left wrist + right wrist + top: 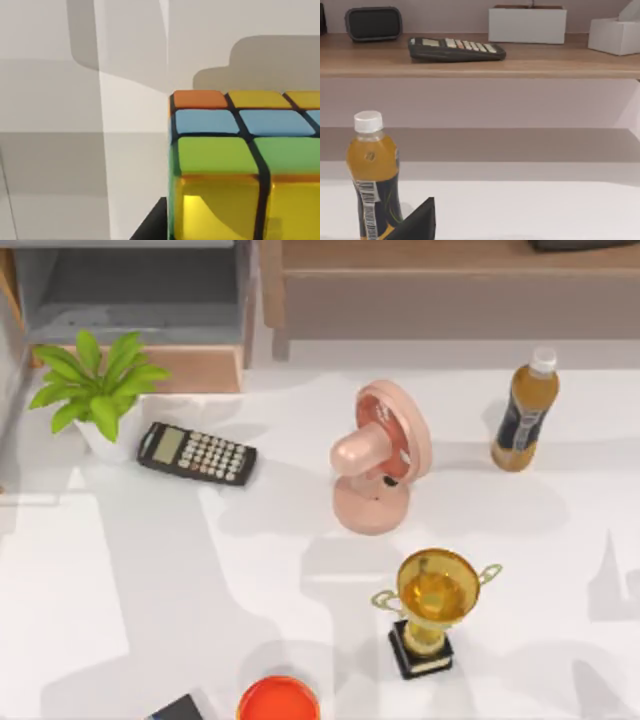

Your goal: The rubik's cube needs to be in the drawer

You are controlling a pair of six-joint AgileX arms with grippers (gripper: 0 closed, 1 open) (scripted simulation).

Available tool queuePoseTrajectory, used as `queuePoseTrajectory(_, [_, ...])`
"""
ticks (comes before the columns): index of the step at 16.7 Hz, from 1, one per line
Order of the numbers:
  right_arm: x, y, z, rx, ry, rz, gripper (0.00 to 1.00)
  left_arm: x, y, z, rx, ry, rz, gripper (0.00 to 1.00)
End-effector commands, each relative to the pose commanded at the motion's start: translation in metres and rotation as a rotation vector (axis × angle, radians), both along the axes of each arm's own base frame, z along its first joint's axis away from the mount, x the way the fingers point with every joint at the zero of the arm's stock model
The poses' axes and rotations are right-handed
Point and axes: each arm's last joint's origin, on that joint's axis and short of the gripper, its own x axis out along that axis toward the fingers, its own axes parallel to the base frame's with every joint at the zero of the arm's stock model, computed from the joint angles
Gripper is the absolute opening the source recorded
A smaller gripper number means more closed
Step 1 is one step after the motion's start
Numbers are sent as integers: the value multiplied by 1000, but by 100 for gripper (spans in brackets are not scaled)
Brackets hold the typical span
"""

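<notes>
Top view, left to right. Drawer (140, 300) at upper left, pulled open, grey floor bare, tan front panel facing the table; its back runs out of the picture. Potted plant (95, 390) stands just in front of the panel's left end and overlaps it. Calculator (197, 453) lies flat just right of the plant, long axis tilted slightly down toward the right. Red round thing (278, 700) at the bottom edge, cut off, can't identify it; a dark corner (180, 708) beside it, also cut off. Pink fan (380, 455) mid-table. Gold trophy (435, 605) on a black base, below and right of the fan. Bottle (525, 410) upright at the right. Brown shelf (450, 280) along the top right, far part cut off.

Rubik's cube (245, 165) appears in the left wrist view, very close, over the white table surface. Cut off by the frame on two sides, so its full extent is unknown. Visible tiles: orange, yellow, blue, green, with glossy yellow on the near face. It's a cube, no long axis; edges sit square to the frame. Can't tell whether it rests on the table or is held. Left gripper: fingers' spread can't be told.

Right wrist view: a second calculator (455, 49) and white boxes (527, 24) on the shelf. Right gripper: fingers' state can't be told.
</notes>
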Motion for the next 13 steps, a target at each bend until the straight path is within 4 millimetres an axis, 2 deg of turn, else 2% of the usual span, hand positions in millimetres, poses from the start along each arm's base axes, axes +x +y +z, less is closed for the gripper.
queuePoseTrajectory(8, [0, 0, 0, 0, 0, 0, 100, 0, 0, 0, 0, 0, 0, 98])
queuePoseTrajectory(13, [0, 0, 0, 0, 0, 0, 100, 0, 0, 0, 0, 0, 0, 100])
